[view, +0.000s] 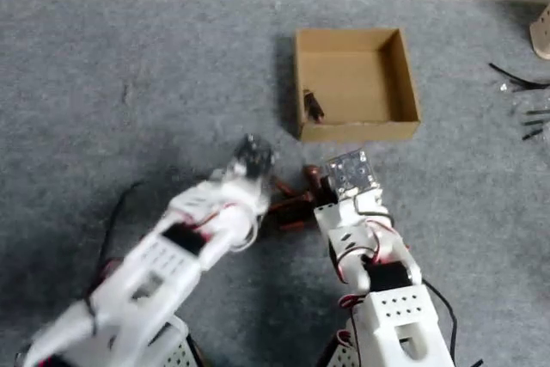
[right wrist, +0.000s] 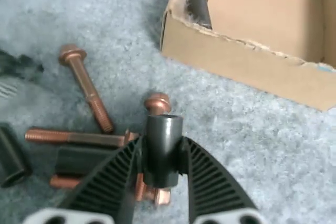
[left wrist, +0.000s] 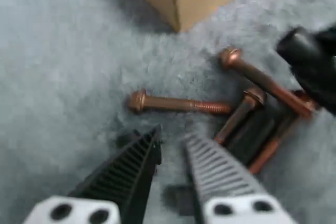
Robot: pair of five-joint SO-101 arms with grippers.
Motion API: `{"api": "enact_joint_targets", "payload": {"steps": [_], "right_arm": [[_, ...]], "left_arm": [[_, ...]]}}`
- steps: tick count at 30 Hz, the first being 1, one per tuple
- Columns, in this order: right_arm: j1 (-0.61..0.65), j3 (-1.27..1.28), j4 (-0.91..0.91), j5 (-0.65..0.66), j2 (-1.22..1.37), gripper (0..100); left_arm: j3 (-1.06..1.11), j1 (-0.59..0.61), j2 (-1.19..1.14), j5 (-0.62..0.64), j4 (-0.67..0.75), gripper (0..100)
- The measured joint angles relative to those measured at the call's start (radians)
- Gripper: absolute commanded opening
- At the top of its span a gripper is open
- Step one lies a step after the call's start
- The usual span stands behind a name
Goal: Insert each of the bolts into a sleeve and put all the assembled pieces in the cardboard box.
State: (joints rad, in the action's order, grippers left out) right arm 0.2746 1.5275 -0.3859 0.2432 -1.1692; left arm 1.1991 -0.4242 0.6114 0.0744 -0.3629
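Note:
Several copper bolts point(left wrist: 178, 103) and black sleeves point(left wrist: 257, 135) lie in a loose pile point(view: 288, 204) on the grey carpet, in front of the cardboard box point(view: 404, 83). My left gripper point(left wrist: 172, 135) hangs open just short of one bolt lying alone, with nothing between its fingers. My right gripper point(right wrist: 160, 156) is shut on a black sleeve point(right wrist: 163, 148) held upright over the pile. A bolt head point(right wrist: 157, 102) shows right beyond the sleeve's open end. One assembled piece point(right wrist: 199, 6) rests in the box's near-left corner point(view: 312, 107).
Two more bolts point(right wrist: 86, 85) and a lying sleeve point(right wrist: 84, 161) sit beside the right gripper. Black cable ties point(view: 524, 109) are scattered at the right edge of the carpet. The carpet to the left of the box is open.

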Motion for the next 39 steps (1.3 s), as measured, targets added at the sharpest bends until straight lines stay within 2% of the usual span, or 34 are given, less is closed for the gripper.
{"api": "enact_joint_targets", "payload": {"steps": [2,5,11,13,18,23,32,39], "right_arm": [[0.000,0.014,0.014,0.000,-0.003,0.5],[0.000,0.023,0.031,0.000,-0.003,0.5],[0.000,0.023,0.038,0.000,-0.003,0.5],[0.000,0.023,0.038,0.000,-0.003,0.5],[-0.003,0.023,0.038,0.000,-0.003,0.5],[-0.003,0.023,0.038,0.000,-0.003,0.5],[-0.003,0.023,0.038,0.000,-0.003,0.5],[-0.003,0.023,0.038,0.000,-0.003,0.5]], "left_arm": [[-0.072,0.000,-0.124,0.126,0.003,18],[-0.172,0.000,-0.265,0.235,0.006,18],[-0.296,0.038,-0.399,0.552,0.006,18],[-0.308,0.031,-0.423,0.614,0.006,18],[-0.318,0.037,-0.473,0.666,0.006,18],[-0.370,0.044,-0.534,0.806,0.006,18],[-0.489,0.066,-0.707,0.827,-0.002,18],[-0.620,0.078,-0.744,0.887,-0.203,18]]}}
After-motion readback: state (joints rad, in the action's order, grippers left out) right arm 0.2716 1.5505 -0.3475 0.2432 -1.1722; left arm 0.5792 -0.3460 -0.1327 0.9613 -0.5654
